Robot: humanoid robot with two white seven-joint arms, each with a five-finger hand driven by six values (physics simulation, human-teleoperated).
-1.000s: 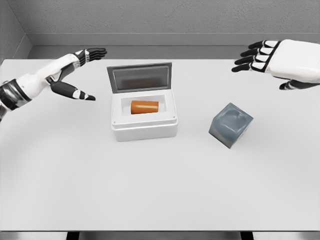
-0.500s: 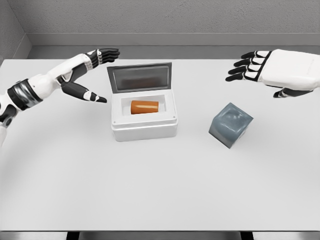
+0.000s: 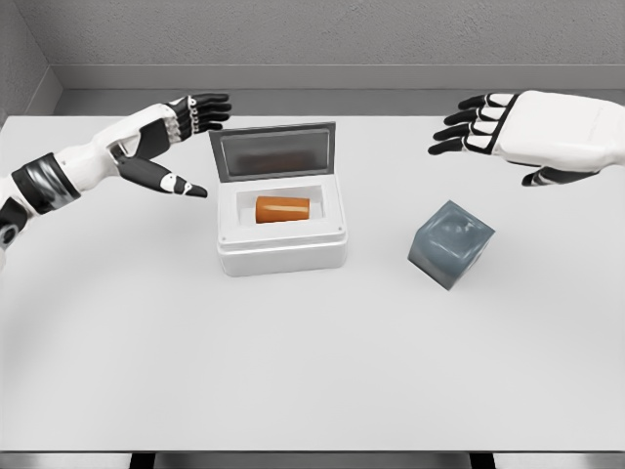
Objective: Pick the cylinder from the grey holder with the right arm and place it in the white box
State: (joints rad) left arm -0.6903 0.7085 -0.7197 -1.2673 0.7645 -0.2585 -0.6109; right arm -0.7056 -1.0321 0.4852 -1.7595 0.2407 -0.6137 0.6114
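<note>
An orange cylinder [image 3: 282,209] lies on its side inside the white box [image 3: 281,247], whose grey lid [image 3: 274,151] stands raised at the back. The grey holder [image 3: 450,244] sits tilted on the table to the right of the box, with nothing in it that I can see. My right hand [image 3: 469,124] hovers open above and behind the holder, fingers spread and pointing left. My left hand [image 3: 190,142] is open just left of the box lid, thumb low and fingers level with the lid's top edge.
The white table [image 3: 312,362] runs to a grey back wall [image 3: 332,39]. Its front edge [image 3: 312,451] lies near the bottom of the picture.
My right hand has slid left and slightly down, toward the space above the holder. My left hand moved right toward the box lid, then held there. Cylinder, box and holder have not moved.
</note>
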